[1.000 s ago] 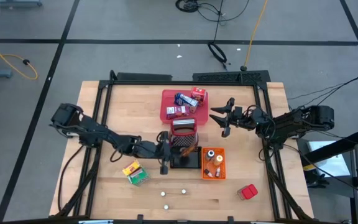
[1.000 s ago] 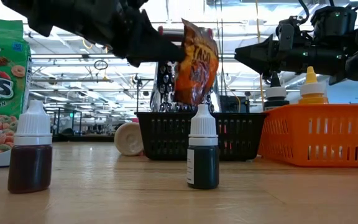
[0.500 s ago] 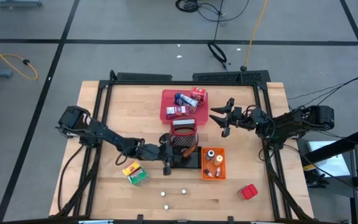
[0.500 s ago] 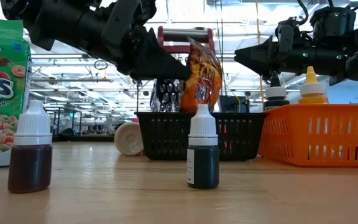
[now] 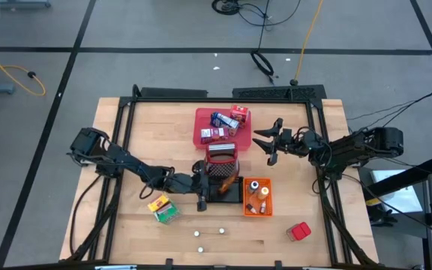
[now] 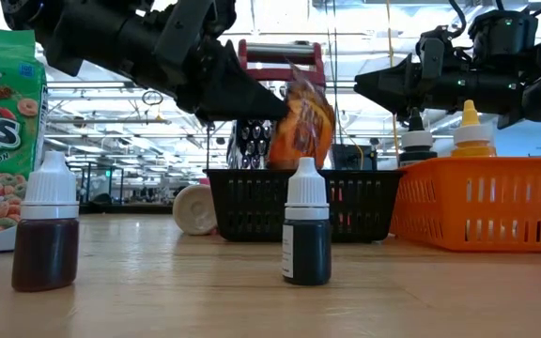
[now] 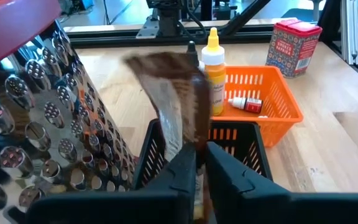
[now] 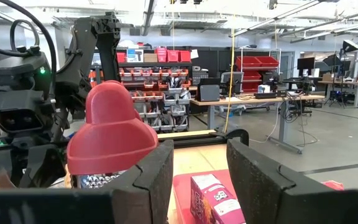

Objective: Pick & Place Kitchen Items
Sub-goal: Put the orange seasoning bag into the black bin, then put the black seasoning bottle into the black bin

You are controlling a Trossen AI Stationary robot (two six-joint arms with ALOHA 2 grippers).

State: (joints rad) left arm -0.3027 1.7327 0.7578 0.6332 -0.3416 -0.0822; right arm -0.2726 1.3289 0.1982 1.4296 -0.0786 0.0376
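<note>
Left gripper [image 7: 197,163] over the left side of the black wire basket [image 6: 294,202] at the middle of the table [image 5: 126,225]; its fingers stand only a narrow slit apart, with the upper left edge of a brown snack pouch [image 7: 169,96] between them, though whether they press the pouch cannot be told. The pouch stands tilted above the basket, just beside a metal grater [image 7: 48,124] with a red handle [image 6: 280,52]. Right gripper [image 5: 267,139] hangs in the air toward the table's right edge, jaws parted and holding nothing.

Other items: several small boxes on the flat red tray [image 5: 201,120] toward the far edge; a yellow-capped bottle [image 7: 213,71] and a small dropper bottle [image 7: 246,103] in the orange bin [image 7: 272,93], which touches the basket's right side; a yellow-green box [image 5: 162,208] near the front-left; a red box [image 5: 299,231] near the front-right corner; three small white-capped dropper bottles by the front edge.
</note>
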